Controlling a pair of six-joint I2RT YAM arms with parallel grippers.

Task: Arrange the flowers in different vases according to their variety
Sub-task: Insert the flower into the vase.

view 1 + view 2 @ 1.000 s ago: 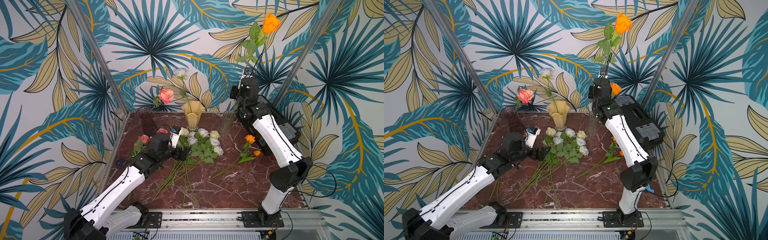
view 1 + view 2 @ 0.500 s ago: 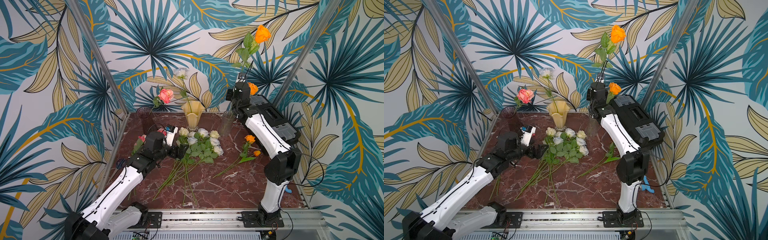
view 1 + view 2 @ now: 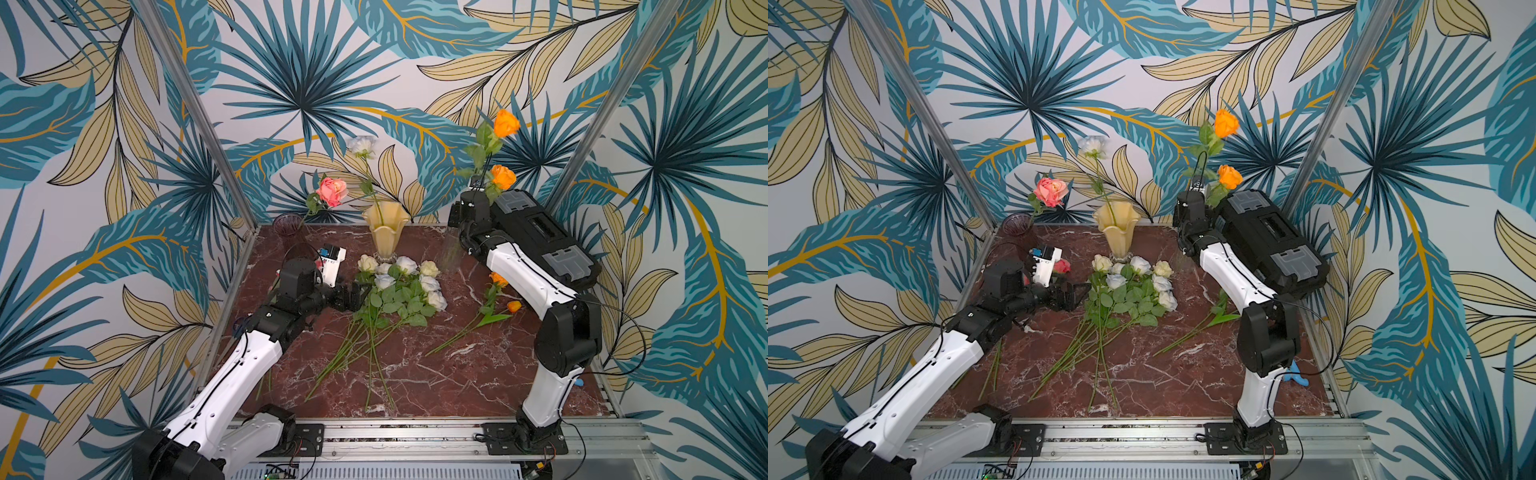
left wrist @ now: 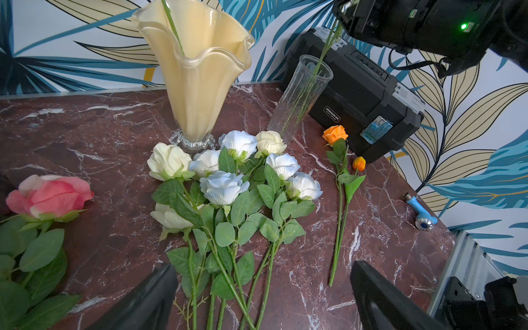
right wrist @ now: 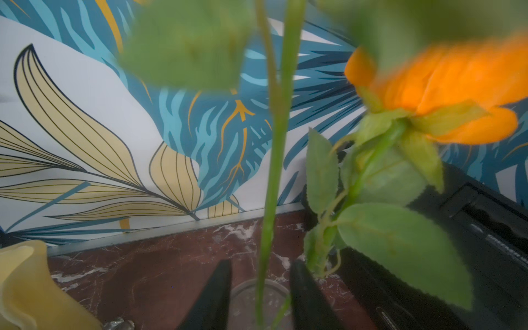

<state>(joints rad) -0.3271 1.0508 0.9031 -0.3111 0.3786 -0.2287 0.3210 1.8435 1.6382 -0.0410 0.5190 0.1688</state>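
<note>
At the left of a top view, the dark purple vase (image 3: 286, 224) holds one pink rose (image 3: 332, 191). Below it, the left tool (image 3: 359, 295) hangs well up at the left edge of the white roses (image 3: 399, 286) lying mid-frame on the surface (image 3: 457, 374). Its jaws are spread wide and empty.

Behind the bunch, the cream ruffled vase (image 3: 384, 232) carries a pale rose (image 3: 361, 144).

Right of centre, the right tool (image 5: 261, 264) sits above the clear cylinder vase (image 4: 303, 94). Its fingers (image 5: 217, 291) are parted, and the stem of the tall orange rose (image 3: 506, 123) passes between them unpinched. That stem's long axis runs close to upright, with its foot in the cylinder and its bloom pointing to the upper right of the frame. A second orange rose (image 3: 503, 176) stands lower beside it.

To finish this release well, I judge the jaws should open clear of stem and leaves. The tool should then back straight away from the stem, so nothing snags and tips the slim cylinder.

Further right, a fallen orange rose (image 3: 498, 278) and an orange tulip bud (image 3: 514, 306) lie beside the black toolbox (image 3: 540, 232).
</note>
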